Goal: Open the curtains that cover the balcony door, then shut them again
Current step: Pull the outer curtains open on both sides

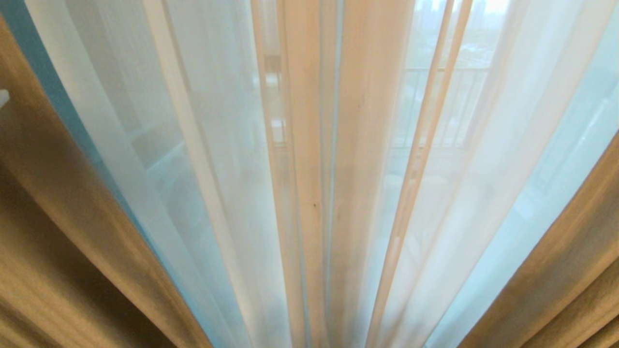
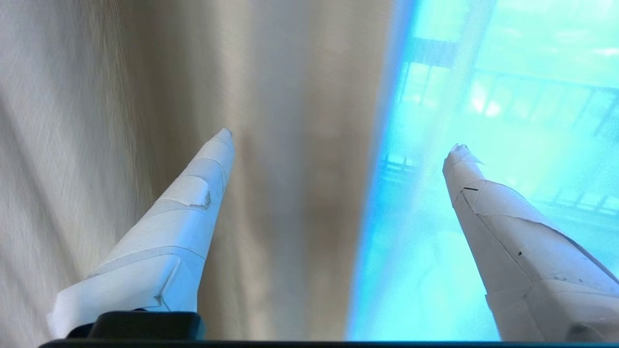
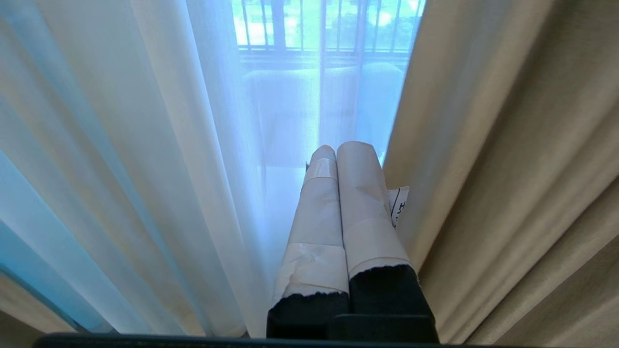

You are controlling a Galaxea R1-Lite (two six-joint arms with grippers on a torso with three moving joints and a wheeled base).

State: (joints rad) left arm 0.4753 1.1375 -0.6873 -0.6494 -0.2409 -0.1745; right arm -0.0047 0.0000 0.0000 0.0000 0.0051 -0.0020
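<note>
Head view: I see the white sheers hanging across the middle, gathered into upright folds at the centre, with a heavy beige drape drawn to each lower corner. Through the sheer fabric on the right, a railing with thin vertical bars shows faintly; the balcony door itself I cannot make out. Only the white tip of a left gripper finger appears in this view, at the left edge.

Left wrist view: my left gripper stands with its white-wrapped fingers spread wide and nothing between them. The inner edge of the left drape runs straight up through the gap, touching neither finger; the sheer lies bright beyond the other finger.

Right wrist view: my right gripper has its two taped fingers pressed together, holding nothing. It sits just beside the inner edge of the right drape, with sheer folds on its other side and the barred railing visible beyond.
</note>
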